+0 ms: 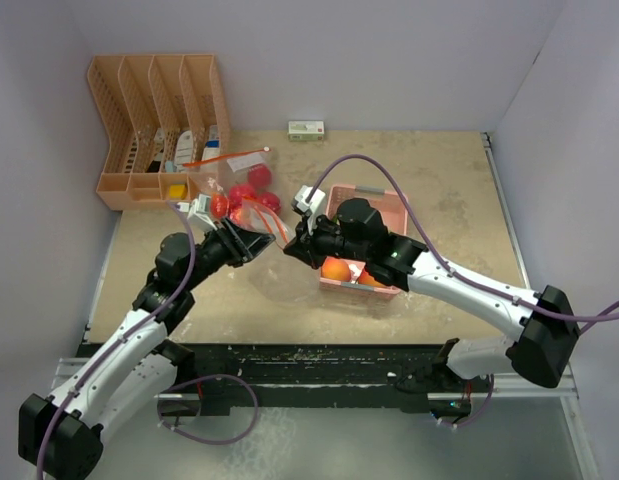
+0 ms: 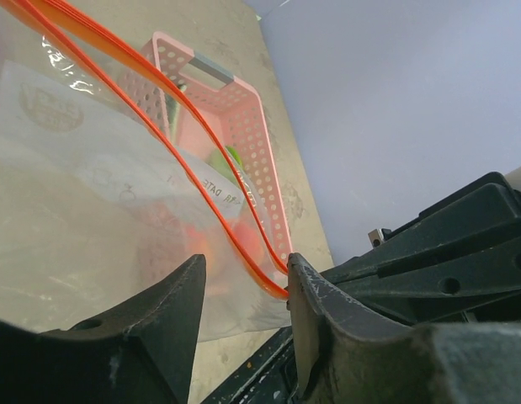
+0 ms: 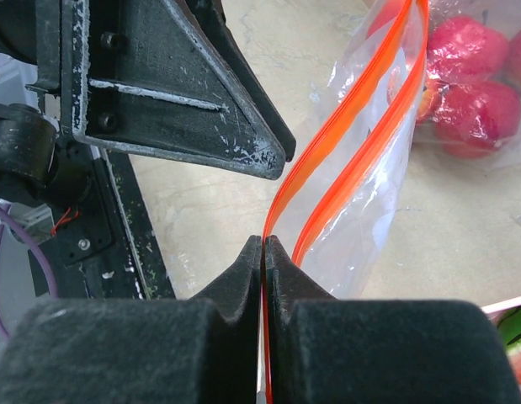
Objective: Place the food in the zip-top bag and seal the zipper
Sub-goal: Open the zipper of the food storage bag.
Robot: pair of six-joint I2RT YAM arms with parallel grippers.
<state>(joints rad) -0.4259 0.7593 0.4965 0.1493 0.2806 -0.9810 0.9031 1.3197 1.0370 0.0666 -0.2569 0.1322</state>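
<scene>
Zip-top bag [image 3: 361,177] lies on the counter [image 1: 439,180] just left of a pink basket [image 1: 374,192], with its orange zipper edge lifted between the two arms. Several red apples [image 1: 245,196] are in another bag behind it. An orange peach [image 1: 336,268] and a green piece [image 2: 231,160] lie in the basket, so filling looks still to be done. Sealing is not begun: the two zipper tracks stand apart. The right end effector [image 3: 264,244] is pinched together on one track. The left end effector [image 2: 243,269] has its fingers apart around the bag's edge. The zipper's long axis runs from the end effectors toward the apples, far and left.
</scene>
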